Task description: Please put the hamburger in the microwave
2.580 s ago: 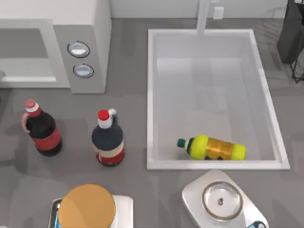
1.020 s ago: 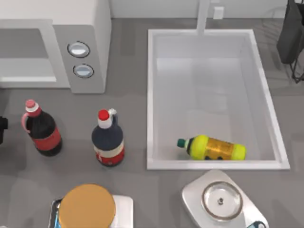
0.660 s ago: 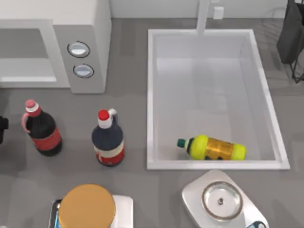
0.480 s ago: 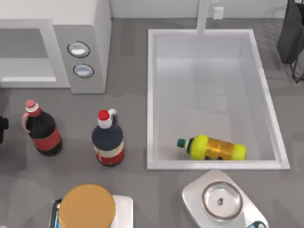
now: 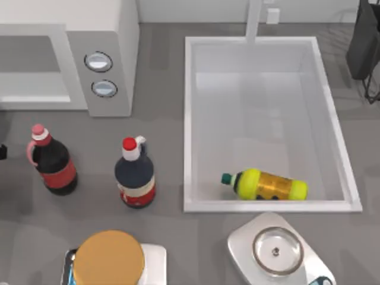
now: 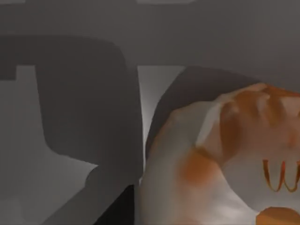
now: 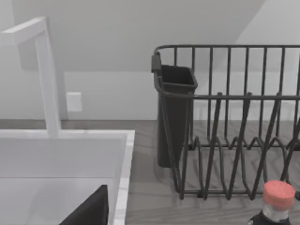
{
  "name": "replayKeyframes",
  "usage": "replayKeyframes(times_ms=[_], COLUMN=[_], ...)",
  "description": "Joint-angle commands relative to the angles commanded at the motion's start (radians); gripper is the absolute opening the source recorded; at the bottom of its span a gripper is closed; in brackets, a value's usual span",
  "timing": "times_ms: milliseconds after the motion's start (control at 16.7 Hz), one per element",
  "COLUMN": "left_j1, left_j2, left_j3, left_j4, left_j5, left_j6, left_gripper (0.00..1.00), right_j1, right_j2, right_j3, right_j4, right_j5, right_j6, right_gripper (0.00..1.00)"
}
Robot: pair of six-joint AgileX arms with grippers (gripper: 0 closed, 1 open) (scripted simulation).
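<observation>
A round golden-orange object rests on a white stand (image 5: 154,256) at the table's front left. The microwave (image 5: 102,35) stands at the back left, its two round dials (image 5: 98,62) facing the front and its pale recessed front (image 5: 29,66) to their left. A dark bit of my left arm (image 5: 2,152) shows at the table's left edge, beside the red-labelled bottle and close to the hamburger. The left wrist view has the pale, orange-patched hamburger (image 6: 220,159) very close up. A dark part of my right gripper (image 7: 91,212) shows above the sink's corner.
A dark bottle with a pink cap (image 5: 51,161) and a dark bottle with a red cap (image 5: 135,176) stand between the round golden-orange object and the microwave. The white sink (image 5: 190,119) holds a lying yellow bottle (image 5: 268,185). A silver scale (image 5: 274,249) sits front right, a black dish rack (image 7: 225,117) back right.
The dark bit of my left arm at the left edge has drawn back; less of it shows than half a second ago. The round golden-orange object, bottles and microwave have not moved.
</observation>
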Motion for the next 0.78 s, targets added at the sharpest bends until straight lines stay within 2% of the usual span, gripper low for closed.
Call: replayKeyframes(times_ms=[420, 780], left_j1=[0.017, -0.004], left_j2=[-0.115, -0.113], left_j3=[0.134, 0.224], left_j4=[-0.11, -0.32], left_j5=[-0.028, 0.001], left_j6=[-0.023, -0.01], left_gripper=[0.0, 0.0], right_j1=[0.0, 0.0], right_j2=[0.0, 0.0], right_j3=[0.0, 0.0], right_j4=[0.0, 0.0], right_j5=[0.0, 0.0], right_j6=[0.0, 0.0], right_gripper=[1.0, 1.0])
